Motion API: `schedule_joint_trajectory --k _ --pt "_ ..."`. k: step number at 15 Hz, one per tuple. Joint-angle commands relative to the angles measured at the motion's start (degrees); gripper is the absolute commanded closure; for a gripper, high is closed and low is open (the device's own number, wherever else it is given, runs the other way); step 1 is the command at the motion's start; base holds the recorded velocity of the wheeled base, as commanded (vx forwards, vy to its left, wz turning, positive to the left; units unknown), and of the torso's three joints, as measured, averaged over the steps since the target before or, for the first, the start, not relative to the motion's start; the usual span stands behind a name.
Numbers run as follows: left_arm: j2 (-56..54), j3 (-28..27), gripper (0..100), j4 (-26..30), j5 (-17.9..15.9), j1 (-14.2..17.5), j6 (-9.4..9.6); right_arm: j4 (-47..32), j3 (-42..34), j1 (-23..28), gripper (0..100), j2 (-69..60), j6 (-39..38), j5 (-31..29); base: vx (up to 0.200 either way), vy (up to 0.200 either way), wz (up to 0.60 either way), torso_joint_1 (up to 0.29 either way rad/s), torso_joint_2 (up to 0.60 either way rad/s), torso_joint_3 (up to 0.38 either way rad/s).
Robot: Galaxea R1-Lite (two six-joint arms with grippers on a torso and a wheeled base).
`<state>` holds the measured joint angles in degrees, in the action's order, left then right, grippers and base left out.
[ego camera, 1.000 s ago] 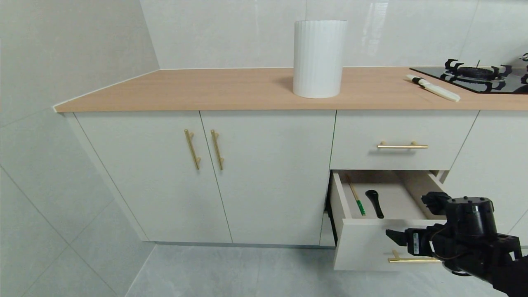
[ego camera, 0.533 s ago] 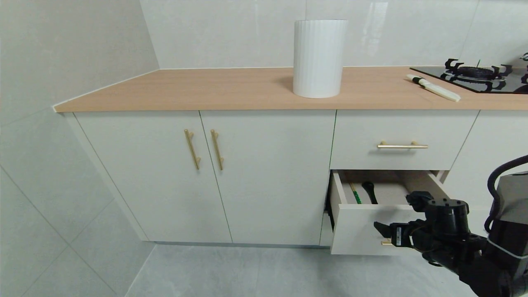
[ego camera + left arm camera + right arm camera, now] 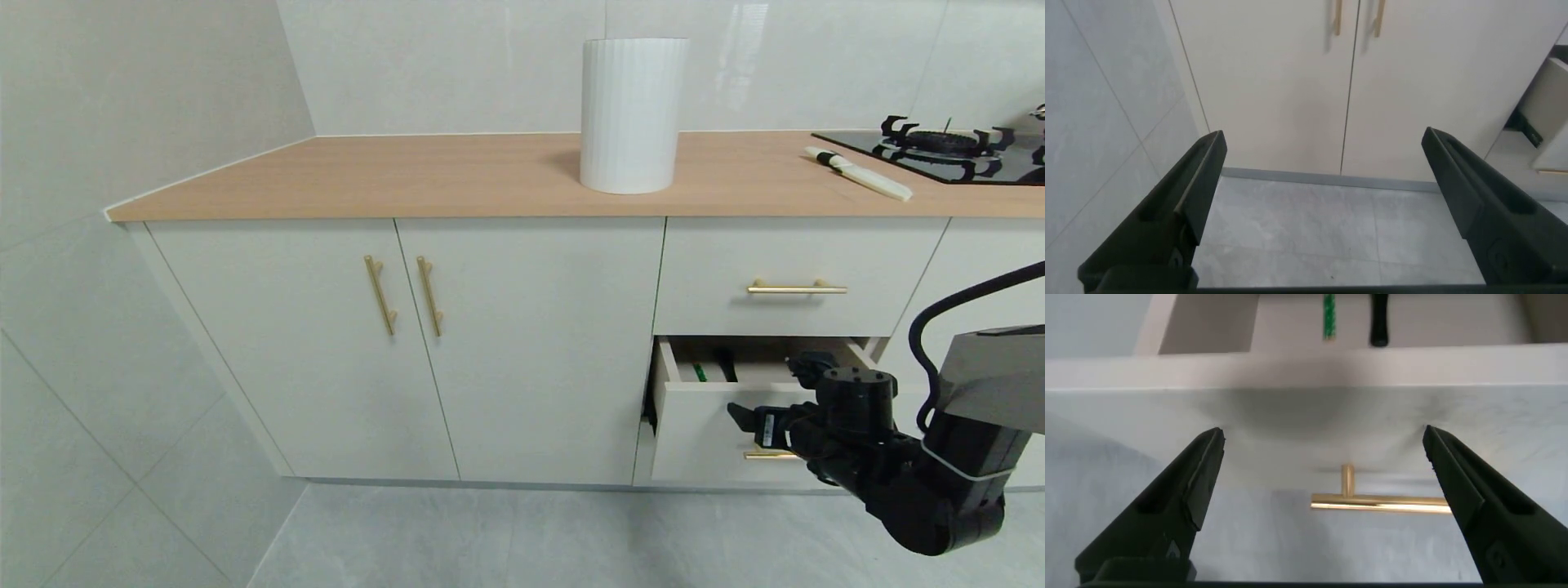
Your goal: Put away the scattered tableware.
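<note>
The lower drawer stands partly open, its white front close before my right gripper. That gripper is open, its fingers spread either side of the gold handle, holding nothing. Inside the drawer lie chopsticks with a green band and a black spoon, mostly hidden in the head view. A white-handled knife lies on the wooden counter beside the stove. My left gripper is open and empty, low over the floor facing the cabinet doors.
A tall white ribbed canister stands on the counter. A black gas stove is at the far right. The upper drawer and the double doors are shut. Grey tiled floor lies in front.
The lower drawer has slid about halfway in, and my right gripper has moved forward with its front. The chopsticks and spoon are now nearly hidden in the head view.
</note>
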<state>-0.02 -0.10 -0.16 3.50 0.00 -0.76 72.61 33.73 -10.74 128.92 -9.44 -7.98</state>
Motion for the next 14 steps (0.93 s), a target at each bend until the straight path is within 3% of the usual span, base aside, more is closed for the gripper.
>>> schedule_joint_trajectory --k 1,14 --pt "0.0 0.0 0 0.0 0.0 0.0 -0.04 -0.1 2.9 1.2 0 1.6 0.1 0.0 0.0 0.0 0.0 0.0 0.0 0.0" --pt "0.0 0.0 0 0.0 0.0 0.0 -0.04 -0.4 17.7 4.5 0 9.6 0.3 -0.1 0.0 0.0 0.0 0.0 0.0 0.0"
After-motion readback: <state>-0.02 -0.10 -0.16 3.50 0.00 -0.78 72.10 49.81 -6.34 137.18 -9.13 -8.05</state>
